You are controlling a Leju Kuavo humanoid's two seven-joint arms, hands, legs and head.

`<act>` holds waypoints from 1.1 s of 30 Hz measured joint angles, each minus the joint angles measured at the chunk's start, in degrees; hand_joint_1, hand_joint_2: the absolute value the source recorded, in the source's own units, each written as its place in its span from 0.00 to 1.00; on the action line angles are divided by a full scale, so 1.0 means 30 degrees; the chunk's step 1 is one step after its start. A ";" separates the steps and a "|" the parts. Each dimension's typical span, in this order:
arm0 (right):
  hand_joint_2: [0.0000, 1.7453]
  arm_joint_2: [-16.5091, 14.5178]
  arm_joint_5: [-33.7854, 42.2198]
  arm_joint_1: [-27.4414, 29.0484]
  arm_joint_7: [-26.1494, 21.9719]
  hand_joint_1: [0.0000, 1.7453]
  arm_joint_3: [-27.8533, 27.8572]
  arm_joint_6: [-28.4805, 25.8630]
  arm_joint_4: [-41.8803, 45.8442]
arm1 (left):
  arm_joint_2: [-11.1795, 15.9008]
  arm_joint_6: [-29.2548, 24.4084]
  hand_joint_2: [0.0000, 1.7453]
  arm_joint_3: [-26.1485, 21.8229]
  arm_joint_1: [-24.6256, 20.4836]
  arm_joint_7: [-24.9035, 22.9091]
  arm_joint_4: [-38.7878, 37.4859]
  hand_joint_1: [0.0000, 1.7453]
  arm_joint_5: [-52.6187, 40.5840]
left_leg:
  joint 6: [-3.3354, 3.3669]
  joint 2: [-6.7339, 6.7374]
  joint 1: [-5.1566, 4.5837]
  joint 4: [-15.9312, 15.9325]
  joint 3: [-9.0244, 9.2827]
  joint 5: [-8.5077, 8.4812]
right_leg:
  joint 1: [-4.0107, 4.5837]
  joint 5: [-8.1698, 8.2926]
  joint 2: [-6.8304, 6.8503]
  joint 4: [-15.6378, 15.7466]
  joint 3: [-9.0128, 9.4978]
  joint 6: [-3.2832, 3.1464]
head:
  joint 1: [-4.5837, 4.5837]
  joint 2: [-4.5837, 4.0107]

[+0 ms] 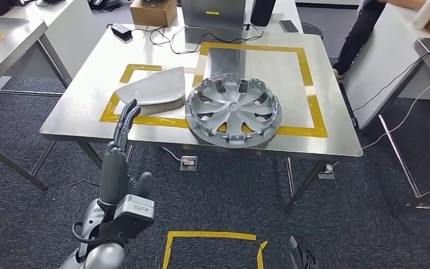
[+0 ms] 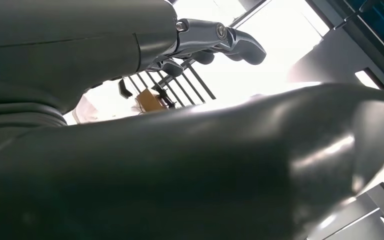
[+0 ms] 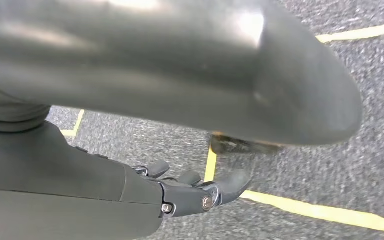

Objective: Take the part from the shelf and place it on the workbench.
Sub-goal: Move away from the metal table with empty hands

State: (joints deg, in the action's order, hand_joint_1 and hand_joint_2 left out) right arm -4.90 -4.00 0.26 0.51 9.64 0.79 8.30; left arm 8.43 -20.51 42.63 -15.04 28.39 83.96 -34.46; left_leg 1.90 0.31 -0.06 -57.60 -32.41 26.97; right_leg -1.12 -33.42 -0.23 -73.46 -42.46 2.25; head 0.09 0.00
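The flat grey part (image 1: 152, 88) lies on the desk (image 1: 78, 115), long axis left to right, just beyond the left hand (image 1: 124, 130). That hand holds nothing, fingers extended. The right hand (image 3: 200, 192) hangs over carpet, fingers apart.

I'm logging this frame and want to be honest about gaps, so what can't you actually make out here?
- Right hand: its thumb, blurred and close in the right wrist view, covers much of the floor.
- Left hand: its fingertips overlap the near edge of the flat grey panel, so contact is unclear.
- Hubcap: its underside is hidden.
- Person: cut off by the head view's top edge.
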 joint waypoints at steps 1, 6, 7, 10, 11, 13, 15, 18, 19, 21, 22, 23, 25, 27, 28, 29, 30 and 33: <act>0.00 0.0002 0.0015 -0.0003 -0.0018 0.00 0.0005 -0.0022 0.0002 | -0.0024 0.0042 0.00 0.0002 -0.0006 -0.0011 -0.0011 0.00 0.0007 | -0.0016 0.0018 -0.0009 -0.0060 -0.0275 -0.0173 | 0.0007 -0.0010 0.0001 -0.0520 0.0111 0.0016 | 0.0002 0.0000; 0.00 0.0062 0.0084 -0.0028 -0.0228 0.00 0.0027 -0.0049 0.0015 | -0.0064 0.0049 0.00 0.0002 -0.0073 -0.0005 -0.0058 0.00 0.0208 | -0.0341 0.0054 -0.0042 -0.0515 -0.1210 -0.0730 | 0.0134 0.0996 0.0033 0.4316 0.4082 -0.0330 | 0.0009 0.0000; 0.00 0.0077 0.0091 -0.0032 -0.0255 0.00 0.0029 -0.0051 0.0016 | -0.0066 0.0044 0.00 0.0002 -0.0083 0.0005 -0.0060 0.00 0.0237 | -0.0453 0.0060 -0.0052 -0.0557 -0.1255 -0.0830 | 0.0196 0.0859 0.0029 0.4828 0.4373 -0.0453 | 0.0018 0.0000; 0.00 0.0091 0.0093 -0.0015 -0.0290 0.00 0.0042 -0.0055 0.0016 | -0.0044 0.0035 0.00 0.0009 -0.0099 0.0018 -0.0077 0.00 0.0268 | -0.0803 0.0010 -0.0051 -0.0598 -0.1413 -0.0984 | 0.0166 0.1211 0.0055 0.4998 0.4135 -0.0845 | 0.0045 0.0000; 0.00 0.0104 0.0095 -0.0017 -0.0306 0.00 0.0053 -0.0055 0.0018 | -0.0031 0.0029 0.00 0.0011 -0.0096 0.0020 -0.0080 0.00 0.0283 | -0.0910 -0.0028 -0.0035 -0.0919 -0.1596 -0.0600 | 0.0110 0.1409 0.0087 0.5046 0.3976 -0.0986 | 0.0016 0.0000; 0.00 0.0124 0.0095 -0.0027 -0.0339 0.00 0.0084 -0.0055 0.0022 | -0.0013 0.0018 0.00 0.0015 -0.0068 0.0024 -0.0084 0.00 0.0306 | -0.1105 -0.0083 0.0033 -0.2635 -0.2265 0.0966 | 0.0048 0.1798 0.0129 0.5082 0.3554 -0.1161 | -0.0059 0.0000; 0.00 0.0133 0.0095 -0.0010 -0.0352 0.00 0.0127 -0.0080 0.0024 | -0.0004 0.0018 0.00 0.0018 0.0012 0.0024 -0.0084 0.00 0.0313 | -0.1258 -0.0083 0.0101 -0.4979 -0.2876 0.2295 | 0.0047 0.2157 0.0132 0.5067 0.3074 -0.1171 | -0.0099 0.0000; 0.00 0.0133 0.0115 0.0009 -0.0350 0.00 0.0166 -0.0169 0.0024 | 0.0000 0.0020 0.00 0.0022 0.0113 0.0024 -0.0060 0.00 0.0317 | -0.1308 -0.0081 0.0177 -0.4717 -0.1758 0.1705 | 0.0032 0.2645 0.0132 0.5024 0.2429 -0.1035 | -0.0109 0.0000; 0.00 0.0133 0.0127 0.0006 -0.0344 0.00 0.0175 -0.0206 0.0024 | -0.0006 0.0020 0.00 0.0022 0.0120 0.0024 -0.0019 0.00 0.0312 | -0.1277 -0.0086 0.0196 -0.3408 -0.0790 0.1311 | 0.0024 0.2778 0.0130 0.4994 0.2279 -0.0962 | -0.0111 0.0000; 0.00 0.0131 0.0146 0.0008 -0.0322 0.00 0.0219 -0.0261 0.0024 | -0.0026 0.0022 0.00 0.0026 0.0129 0.0024 0.0106 0.00 0.0279 | -0.1098 -0.0137 0.0133 -0.0997 0.0828 0.1100 | 0.0028 0.3030 0.0117 0.4952 0.2080 -0.0743 | -0.0102 0.0000; 0.00 0.0129 0.0149 0.0011 -0.0299 0.00 0.0251 -0.0286 0.0024 | -0.0038 0.0029 0.00 0.0026 0.0141 0.0022 0.0164 0.00 0.0252 | -0.0973 -0.0168 0.0085 -0.0389 0.1163 0.1182 | 0.0035 0.3149 0.0110 0.4947 0.2042 -0.0610 | -0.0109 0.0000; 0.00 0.0127 0.0153 0.0019 -0.0271 0.00 0.0284 -0.0301 0.0024 | -0.0053 0.0038 0.00 0.0027 0.0161 0.0020 0.0200 0.00 0.0228 | -0.0825 -0.0192 0.0015 -0.0215 0.1195 0.1223 | 0.0030 0.3274 0.0104 0.4982 0.2020 -0.0464 | -0.0104 0.0000; 0.00 0.0124 0.0160 0.0049 -0.0224 0.00 0.0332 -0.0319 0.0022 | -0.0093 0.0053 0.00 0.0027 0.0188 0.0016 0.0246 0.00 0.0195 | -0.0489 -0.0163 -0.0003 -0.0171 0.0995 0.0991 | -0.0026 0.3375 0.0092 0.4994 0.1963 -0.0191 | -0.0106 0.0000; 0.00 0.0108 0.0166 0.0096 -0.0204 0.00 0.0352 -0.0319 0.0022 | -0.0166 0.0055 0.00 0.0027 0.0196 0.0016 0.0284 0.00 0.0179 | -0.0143 -0.0098 0.0037 -0.0095 0.0747 0.0632 | -0.0078 0.2420 0.0083 0.4128 0.1576 -0.0007 | -0.0040 0.0000; 0.00 0.0098 0.0168 0.0107 -0.0200 0.00 0.0355 -0.0319 0.0024 | -0.0199 0.0060 0.00 0.0027 0.0200 0.0016 0.0297 0.00 0.0171 | -0.0029 -0.0074 0.0041 -0.0096 0.0557 0.0444 | -0.0088 0.1524 0.0082 0.3096 0.1208 0.0046 | -0.0006 0.0000; 0.00 0.0093 0.0168 0.0113 -0.0200 0.00 0.0359 -0.0319 0.0024 | -0.0221 0.0067 0.00 0.0027 0.0206 0.0016 0.0302 0.00 0.0166 | 0.0047 -0.0073 0.0017 -0.0117 0.0318 0.0262 | -0.0079 0.0611 0.0083 0.1803 0.0781 0.0093 | 0.0029 0.0000; 0.00 0.0093 0.0162 0.0114 -0.0208 0.00 0.0368 -0.0319 0.0024 | -0.0230 0.0077 0.00 0.0027 0.0215 0.0016 0.0302 0.00 0.0159 | 0.0076 -0.0073 -0.0015 -0.0152 0.0069 0.0085 | -0.0071 -0.0025 0.0083 0.0579 0.0443 0.0124 | 0.0045 0.0000; 0.00 0.0097 0.0087 0.0122 -0.0231 0.00 0.0412 -0.0308 0.0024 | -0.0230 0.0089 0.00 0.0027 0.0233 0.0013 0.0300 0.00 0.0099 | 0.0043 -0.0076 -0.0095 -0.0358 -0.0666 -0.0330 | -0.0004 0.0300 0.0084 0.0419 0.1291 0.0032 | 0.0055 0.0000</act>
State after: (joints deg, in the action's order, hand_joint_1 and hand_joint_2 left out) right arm -4.61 -3.74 0.63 -0.19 10.88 -0.14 8.37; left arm 7.74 -20.25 42.71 -14.34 28.42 84.86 -34.16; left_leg 2.03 0.08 -0.35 -58.68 -34.41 25.98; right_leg -1.13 -32.52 0.02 -72.21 -38.59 2.35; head 0.25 0.00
